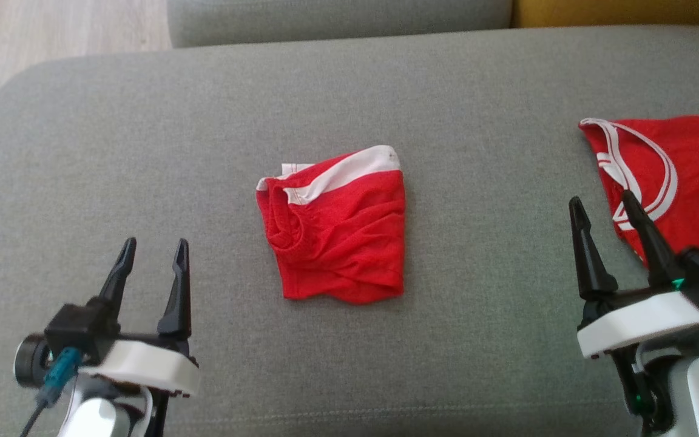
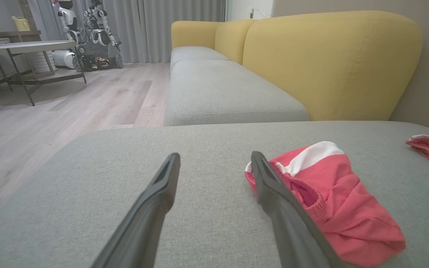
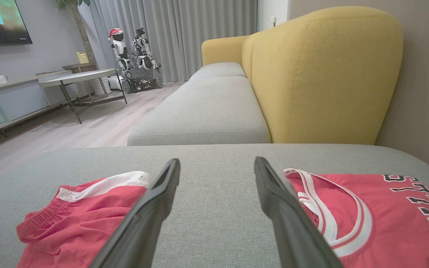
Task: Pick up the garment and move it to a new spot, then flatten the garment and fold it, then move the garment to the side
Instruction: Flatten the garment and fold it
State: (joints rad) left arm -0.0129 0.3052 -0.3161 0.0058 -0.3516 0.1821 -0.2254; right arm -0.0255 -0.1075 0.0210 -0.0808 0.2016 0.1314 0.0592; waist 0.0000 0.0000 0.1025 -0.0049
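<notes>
Red, white-banded garment [image 1: 337, 233] lies folded on the grey cushion [image 1: 192, 121].

The wide grey cushion [image 1: 143, 121] in front of me carries two garments, both directly on its fabric. The red shorts [image 1: 337, 237], folded into a small bundle with a white band showing, lie near its middle. A red jersey [image 1: 689, 176] with white trim lies flat well to the right of the shorts.

L claw [image 2: 215, 158] open; folded red shorts [image 2: 333, 197] just beside, on gray cushion [image 2: 88, 186].
</notes>
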